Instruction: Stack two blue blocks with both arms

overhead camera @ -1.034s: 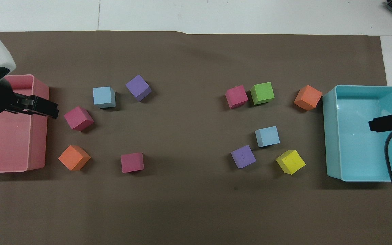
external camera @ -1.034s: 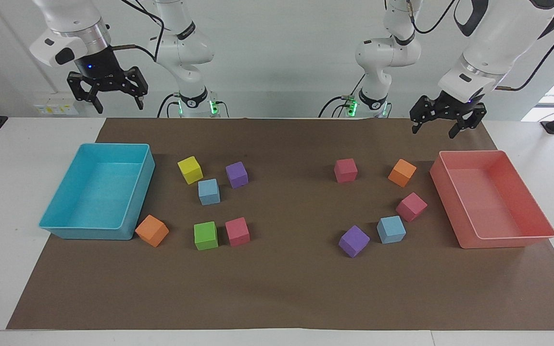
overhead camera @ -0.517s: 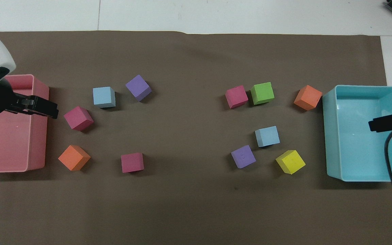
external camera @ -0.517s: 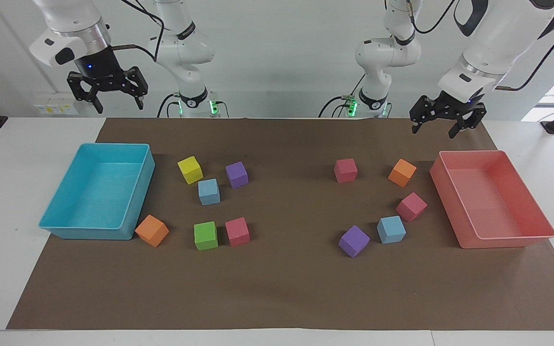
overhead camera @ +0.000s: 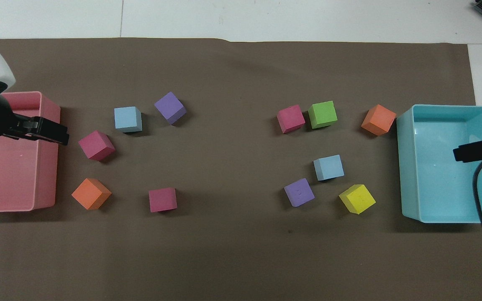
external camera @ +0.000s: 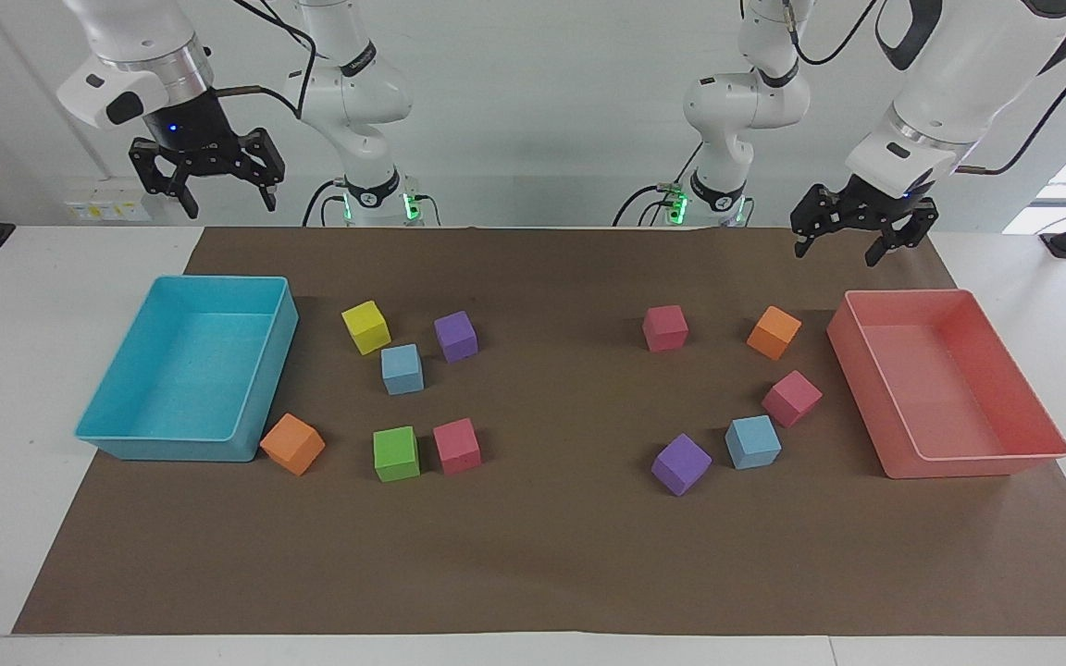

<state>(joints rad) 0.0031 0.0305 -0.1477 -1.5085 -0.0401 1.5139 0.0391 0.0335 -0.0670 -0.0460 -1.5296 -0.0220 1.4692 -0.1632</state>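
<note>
Two sky-blue blocks lie apart on the brown mat. One blue block point(external camera: 402, 368) point(overhead camera: 328, 167) sits between a yellow cube point(external camera: 365, 326) and a purple cube point(external camera: 455, 336), toward the right arm's end. The other blue block point(external camera: 752, 441) point(overhead camera: 128, 119) sits beside a purple cube point(external camera: 681, 464) and a pink cube point(external camera: 791, 398), toward the left arm's end. My left gripper point(external camera: 836, 254) point(overhead camera: 57, 136) is open, empty and raised over the pink tray's rim. My right gripper point(external camera: 230, 205) point(overhead camera: 460, 154) is open, empty and raised over the turquoise tray.
A pink tray point(external camera: 977, 458) stands at the left arm's end and a turquoise tray point(external camera: 172, 449) at the right arm's end. Orange point(external camera: 292, 444), green point(external camera: 396, 453), pink point(external camera: 456, 446), pink point(external camera: 664, 327) and orange point(external camera: 774, 332) cubes lie scattered on the mat.
My left gripper has shifted very slightly over the pink tray's rim. The right arm and all the cubes have stayed where they were.
</note>
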